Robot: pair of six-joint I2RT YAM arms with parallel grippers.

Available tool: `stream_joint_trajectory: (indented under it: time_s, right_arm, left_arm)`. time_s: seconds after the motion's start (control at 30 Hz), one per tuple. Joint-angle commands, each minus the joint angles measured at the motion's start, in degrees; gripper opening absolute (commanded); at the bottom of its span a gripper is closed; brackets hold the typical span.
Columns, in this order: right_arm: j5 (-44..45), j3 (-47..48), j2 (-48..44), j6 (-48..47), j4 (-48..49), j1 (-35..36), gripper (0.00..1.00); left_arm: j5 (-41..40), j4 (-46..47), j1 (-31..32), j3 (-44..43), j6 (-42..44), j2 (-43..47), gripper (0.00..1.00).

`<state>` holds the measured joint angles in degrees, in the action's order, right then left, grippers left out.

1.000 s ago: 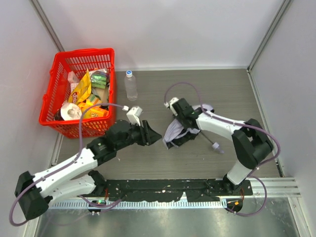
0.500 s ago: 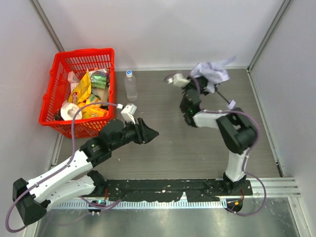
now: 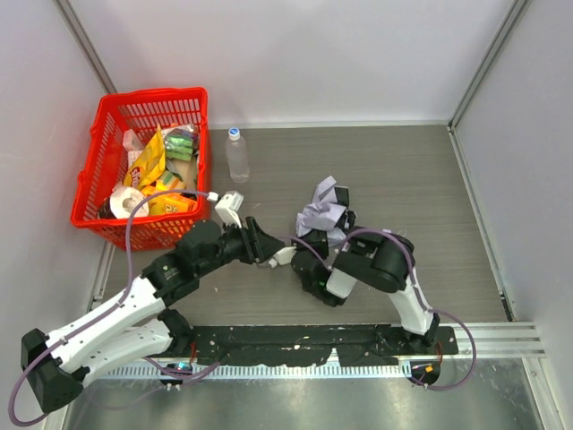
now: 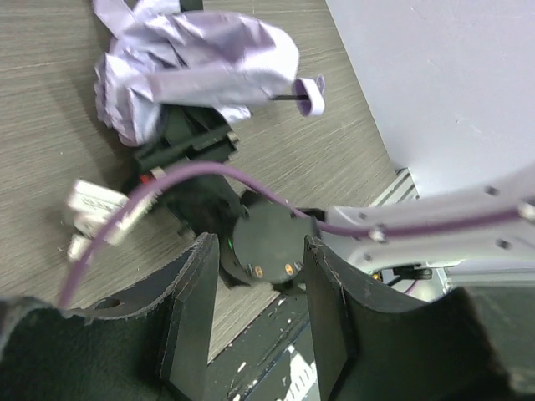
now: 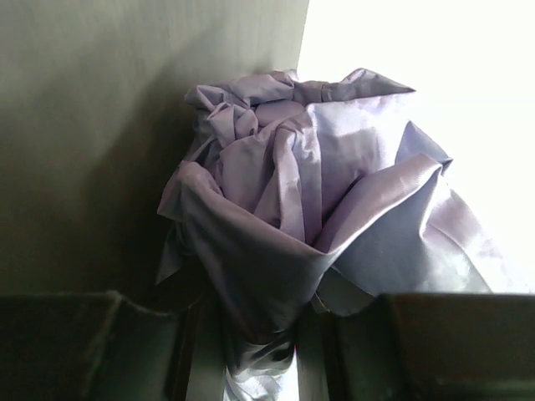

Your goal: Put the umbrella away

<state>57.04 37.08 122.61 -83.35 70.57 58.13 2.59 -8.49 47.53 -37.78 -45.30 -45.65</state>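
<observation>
Now the right hand (image 5: 259, 338) pinches the crumpled umbrella (image 5: 309, 192), while the left hand (image 4: 261, 271) is open and holds nothing.

Umbrella (image 3: 320, 213) handle vis., sticking out of canopy.

The surface (image 3: 403, 179) is grey wood-grain board. A red basket (image 3: 157, 93) rests at its left rear (filled with packaged goods). A clear bottle (image 3: 237, 157) stands upright just beside the basket's right wall, not touching it. The umbrella (image 3: 320, 213) is bunched over the middle; contact with the surface cannot be determined.
</observation>
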Motion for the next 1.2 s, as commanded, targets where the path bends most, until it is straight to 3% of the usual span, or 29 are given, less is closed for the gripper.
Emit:
stream_joint_trajectory:
  time_s: [0.0,0.03,0.07,0.2,0.4,0.73,0.93,1.17]
  right_arm:
    - [-3.5,-1.2,-14.9,35.2,-29.1,3.7,0.01]
    - [-8.8,3.0,-20.3,42.8,-49.5,2.5,0.01]
    - [-18.2,4.6,-21.6,50.5,-62.1,1.6,0.01]
    - [-36.1,15.4,-18.4,56.2,-86.6,-2.5,0.01]
    - [-53.9,24.7,-8.1,59.9,-97.3,-6.6,0.01]
    - [-81.7,30.7,-4.7,61.1,-105.9,-16.2,0.01]
    - [-85.8,33.7,0.6,59.8,-111.5,-17.7,0.01]
    - [-91.4,36.3,0.9,59.2,-113.5,-23.1,0.01]
  left_arm:
    - [-0.3,2.2,-0.3,0.9,-0.9,-0.1,0.48]
    - [-0.5,2.5,-0.3,1.1,-1.0,-0.2,0.48]
    - [-0.5,2.9,-0.4,1.3,-1.1,-0.2,0.48]
    - [0.4,3.0,-0.8,1.3,-1.8,-0.8,0.48]
    - [-0.2,0.0,-0.9,1.0,-2.9,1.9,0.48]
    - [2.0,4.1,-0.9,4.9,-2.3,8.0,0.48]
    - [-1.1,3.8,-0.9,3.3,-7.3,-4.2,0.62]
    - [-12.1,10.0,-0.7,4.8,-29.8,-18.9,0.61]
